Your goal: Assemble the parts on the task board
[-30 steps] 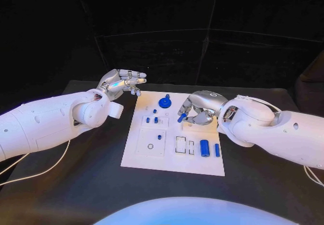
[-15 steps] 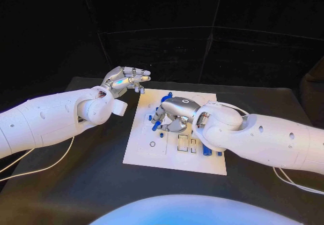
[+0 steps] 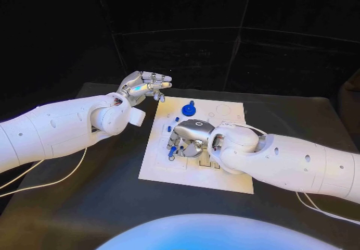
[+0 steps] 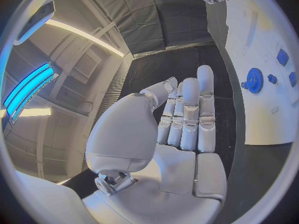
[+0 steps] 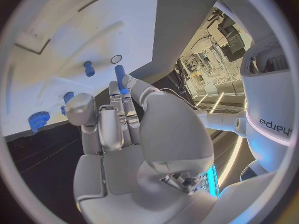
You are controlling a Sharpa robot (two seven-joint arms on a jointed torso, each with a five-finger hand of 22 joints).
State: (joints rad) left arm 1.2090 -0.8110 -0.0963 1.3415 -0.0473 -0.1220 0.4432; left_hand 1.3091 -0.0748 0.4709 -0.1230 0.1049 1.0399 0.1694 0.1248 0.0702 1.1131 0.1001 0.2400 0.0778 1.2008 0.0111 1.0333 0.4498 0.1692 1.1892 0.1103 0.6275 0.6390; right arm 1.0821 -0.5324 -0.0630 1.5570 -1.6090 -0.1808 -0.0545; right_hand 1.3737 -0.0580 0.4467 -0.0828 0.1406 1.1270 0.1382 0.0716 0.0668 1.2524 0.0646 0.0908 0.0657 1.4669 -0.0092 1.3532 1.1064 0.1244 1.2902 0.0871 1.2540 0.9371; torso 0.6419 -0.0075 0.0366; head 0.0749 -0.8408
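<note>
Head view shows your right hand [image 3: 189, 139] low over the task board [image 3: 227, 113], fingers pinching a blue peg [image 3: 171, 151] above its hole, while your left hand [image 3: 142, 86] waits empty, fingers loosely spread, clear off the board's far corner.

A black surface [image 3: 90, 208] stands before black curtain walls [image 3: 225, 47] hung in panels. The left wrist view shows a ceiling light strip [image 4: 84, 35], a vent [image 4: 84, 67] and a blue-lit panel [image 4: 28, 87]. Shelving [image 5: 202, 64] stands under bright lights.
</note>
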